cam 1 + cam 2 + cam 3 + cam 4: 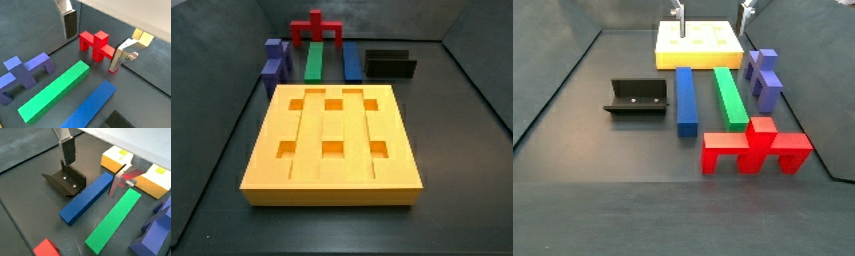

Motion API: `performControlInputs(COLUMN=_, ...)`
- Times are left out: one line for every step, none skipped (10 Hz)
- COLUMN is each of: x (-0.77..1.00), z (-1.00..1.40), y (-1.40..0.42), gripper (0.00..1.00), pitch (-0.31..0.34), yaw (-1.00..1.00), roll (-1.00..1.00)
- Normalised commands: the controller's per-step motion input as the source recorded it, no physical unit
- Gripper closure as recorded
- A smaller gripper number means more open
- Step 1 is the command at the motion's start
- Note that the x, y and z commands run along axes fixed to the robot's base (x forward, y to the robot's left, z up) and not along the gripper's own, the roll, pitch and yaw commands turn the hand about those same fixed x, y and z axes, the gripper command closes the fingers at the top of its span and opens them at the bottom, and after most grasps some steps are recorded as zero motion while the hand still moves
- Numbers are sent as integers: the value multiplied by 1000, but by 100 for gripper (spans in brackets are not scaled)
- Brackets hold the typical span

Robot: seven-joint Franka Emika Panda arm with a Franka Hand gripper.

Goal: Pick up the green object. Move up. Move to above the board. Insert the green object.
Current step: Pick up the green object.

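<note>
The green object [53, 97] is a long green bar lying flat on the dark floor between a blue bar [90, 107] and a purple piece [23, 72]. It shows in both wrist views [113, 223] and in both side views [313, 62] [730, 95]. The board [338, 140] is a big orange-yellow block with grooves and square holes, lying past one end of the bars [700, 42]. My gripper [92, 52] is open and empty, high above the floor. Its fingers [679, 12] show only at the upper edge of a side view, above the red piece's side of the bars.
A red branched piece [754, 148] stands at the bars' other end. The blue bar [686, 98] lies right beside the green one. The fixture [636, 97] stands beyond the blue bar. The purple piece [763, 78] flanks the green bar. Dark walls enclose the floor.
</note>
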Motion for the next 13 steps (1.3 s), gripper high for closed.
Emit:
performControlInputs(x=-134, z=-311, y=0, gripper=0, pitch=56, yaw=49, roll=-184)
performControlInputs(x=0, z=0, y=-26, gripper=0, pitch=0, yaw=0, roll=23)
performControlInputs(x=0, z=0, y=0, gripper=0, pitch=0, yaw=0, roll=-11)
performControlInputs(x=0, z=-580, y=-351, gripper=0, pitch=-136, yaw=-31, roll=-131)
performControlInputs(x=0, z=-700, y=-617, gripper=0, pitch=-96, yaw=-31, roll=-143)
performControlInputs(x=0, z=-929, y=-689, gripper=0, pitch=-63, yaw=-34, roll=-33)
performControlInputs(x=0, z=-1000, y=-574, gripper=0, pitch=-61, yaw=-49, roll=0)
performControlInputs(x=-157, z=-1000, y=-311, gripper=0, pitch=-11, yaw=-14, roll=41)
performControlInputs(x=-534, z=-1000, y=0, gripper=0, pitch=-59, yaw=0, roll=129)
performControlInputs(x=-629, z=-1000, y=91, gripper=0, pitch=-73, yaw=0, roll=116)
performControlInputs(x=-531, z=-1000, y=20, gripper=0, pitch=-90, yaw=0, roll=66)
performControlInputs(x=-231, z=-1000, y=-34, gripper=0, pitch=-81, yaw=0, roll=80)
performControlInputs(x=-69, z=-1000, y=-17, gripper=0, pitch=-66, yaw=-3, roll=117)
